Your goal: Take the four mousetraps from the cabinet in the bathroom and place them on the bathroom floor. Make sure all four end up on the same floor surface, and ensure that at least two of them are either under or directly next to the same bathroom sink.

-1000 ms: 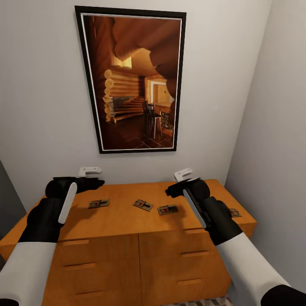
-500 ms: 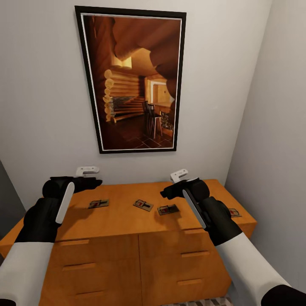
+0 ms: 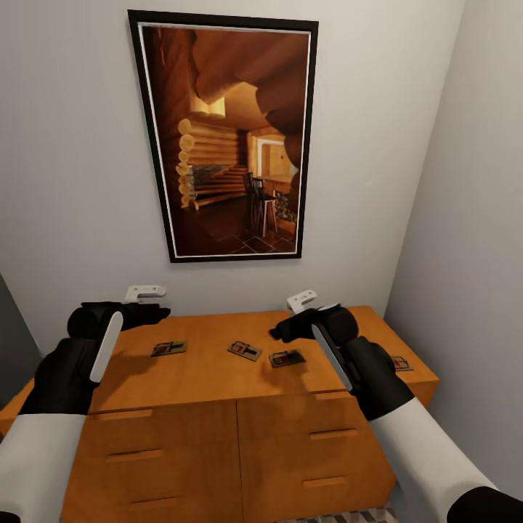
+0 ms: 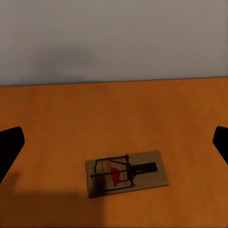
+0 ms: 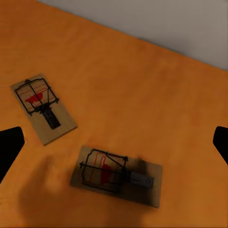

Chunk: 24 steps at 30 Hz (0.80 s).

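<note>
Four mousetraps lie on top of the orange-brown cabinet [image 3: 203,378]: one at the left [image 3: 168,349], two near the middle [image 3: 245,351] [image 3: 287,358], and one by the right edge [image 3: 399,362]. My left gripper [image 3: 161,314] hovers open over the cabinet's back left, just behind the left mousetrap [image 4: 127,173]; the left wrist view has its dark fingertips [image 4: 9,147] far apart. My right gripper [image 3: 280,333] hangs open above the two middle mousetraps [image 5: 43,108] [image 5: 116,175], casting a shadow on the nearer one. Both grippers hold nothing.
A large black-framed picture [image 3: 225,138] hangs on the white wall behind the cabinet. A side wall [image 3: 472,240] closes in on the right. Drawer fronts with wooden bar handles [image 3: 327,433] face me. A strip of patterned floor [image 3: 349,517] shows at the bottom.
Both grippers have drifted a little to the left. The right one now sits more over the two middle mousetraps. The mousetraps have not moved.
</note>
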### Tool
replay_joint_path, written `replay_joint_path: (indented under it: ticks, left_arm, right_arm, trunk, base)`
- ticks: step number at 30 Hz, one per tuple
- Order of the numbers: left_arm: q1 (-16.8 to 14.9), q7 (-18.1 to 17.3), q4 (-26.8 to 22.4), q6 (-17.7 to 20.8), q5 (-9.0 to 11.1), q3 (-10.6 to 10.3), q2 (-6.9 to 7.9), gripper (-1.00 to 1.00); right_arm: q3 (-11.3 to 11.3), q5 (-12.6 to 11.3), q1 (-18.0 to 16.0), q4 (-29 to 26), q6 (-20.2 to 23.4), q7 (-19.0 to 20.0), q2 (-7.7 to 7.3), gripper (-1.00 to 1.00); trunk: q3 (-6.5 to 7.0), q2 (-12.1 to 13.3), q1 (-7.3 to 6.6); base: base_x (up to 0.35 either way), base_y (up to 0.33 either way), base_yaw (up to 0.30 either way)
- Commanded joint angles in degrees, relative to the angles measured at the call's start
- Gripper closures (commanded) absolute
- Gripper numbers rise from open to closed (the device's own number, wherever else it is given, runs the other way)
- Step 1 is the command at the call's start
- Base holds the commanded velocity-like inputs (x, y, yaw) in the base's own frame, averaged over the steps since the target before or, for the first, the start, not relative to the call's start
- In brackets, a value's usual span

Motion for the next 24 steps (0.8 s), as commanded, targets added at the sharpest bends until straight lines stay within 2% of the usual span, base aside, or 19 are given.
replay_joint_path:
  ticks: [1, 5, 6, 8, 12, 24]
  left_arm:
    - [-0.05, -0.01, -0.07, 0.24, 0.21, -0.05, 0.28, -1.0]
    - [-0.05, -0.1, -0.17, 0.24, 0.2, -0.17, 1.01, -1.0]
    - [-0.05, -0.1, -0.17, 0.24, 0.2, -0.17, 1.01, -1.0]
    - [-0.05, -0.14, -0.27, 0.24, 0.24, -0.23, 1.21, -1.0]
    - [-0.05, -0.17, -0.23, 0.24, 0.71, -0.27, 1.21, -1.0]
    - [-0.05, -0.18, -0.07, 0.24, 1.27, -0.29, 1.08, -1.0]
  right_arm:
    - [0.28, -0.18, -0.05, -0.14, 0.25, 0.22, 0.0, -1.0]
    - [2.63, -0.18, -0.05, -0.6, 0.25, 1.28, 0.07, -1.0]
    - [2.63, -0.18, -0.05, -0.6, 0.25, 1.28, 0.07, -1.0]
    - [4.92, -0.14, -0.05, -0.8, 0.25, 1.76, 0.25, -1.0]
    - [6.98, -0.11, -0.05, -0.97, 0.25, 2.1, 0.49, -1.0]
    - [7.54, 0.3, -0.05, -1.48, 0.25, 2.21, 0.61, -1.0]
  trunk:
    - [-0.07, -0.05, 0.0]
    - [-0.07, -0.05, 0.0]
    - [-0.07, -0.05, 0.0]
    - [-0.07, -0.05, 0.0]
    - [-0.07, -0.05, 0.0]
    - [-0.07, -0.05, 0.0]
  base:
    - [0.0, 0.0, 0.0]
    - [0.0, 0.0, 0.0]
    - [0.0, 0.0, 0.0]
    - [0.0, 0.0, 0.0]
    - [0.0, 0.0, 0.0]
    - [0.0, 0.0, 0.0]
